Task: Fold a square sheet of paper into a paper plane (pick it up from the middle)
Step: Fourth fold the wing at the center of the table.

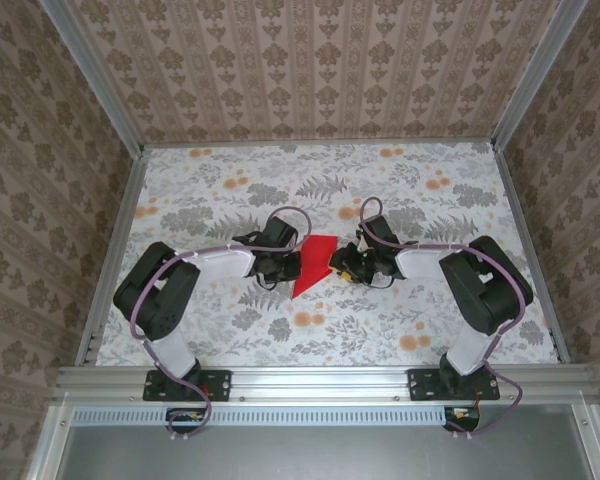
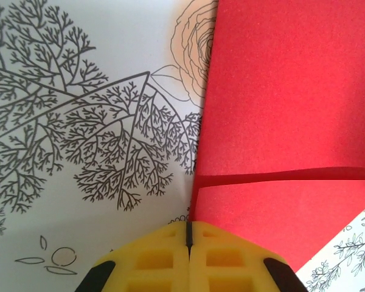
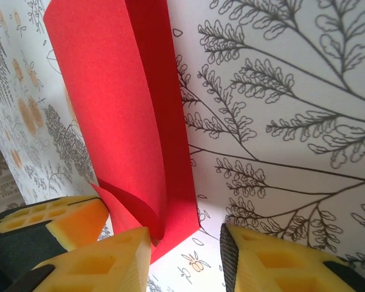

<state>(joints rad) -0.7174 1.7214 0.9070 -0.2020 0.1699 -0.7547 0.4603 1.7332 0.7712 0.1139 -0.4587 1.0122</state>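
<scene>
Patterned wallpaper [image 1: 280, 60] closes in three sides of the cell. The table [image 1: 450, 200] wears a pale cloth printed with grey leaves and orange blossoms. An aluminium rail [image 1: 320, 378] along the near edge carries both arm bases.

The red sheet of paper [image 1: 315, 262] sits near the middle of the table, between the two grippers. From above it reads as a creased, pointed shape with its tip towards the near edge. It is no flat square: one layer is folded over another and part of it stands up off the cloth.

The left gripper [image 1: 288, 262] reaches in from the left. In its wrist view the left gripper [image 2: 188, 226] has its yellow pads pressed together with only a thin seam between them. The left edge of the sheet [image 2: 280, 97] runs straight into that seam, so the paper appears to be pinched there, though the contact itself is hidden by the pads. A folded edge crosses the red surface just above the fingertips.

The right gripper [image 1: 341, 264] comes in from the opposite side. In its wrist view the right gripper [image 3: 184, 234] has its jaws apart. The lower end of the sheet [image 3: 115, 109] hangs in the gap, close against the left-hand finger and clear of the other. The paper curls upright here, with one flap bowed outward.
</scene>
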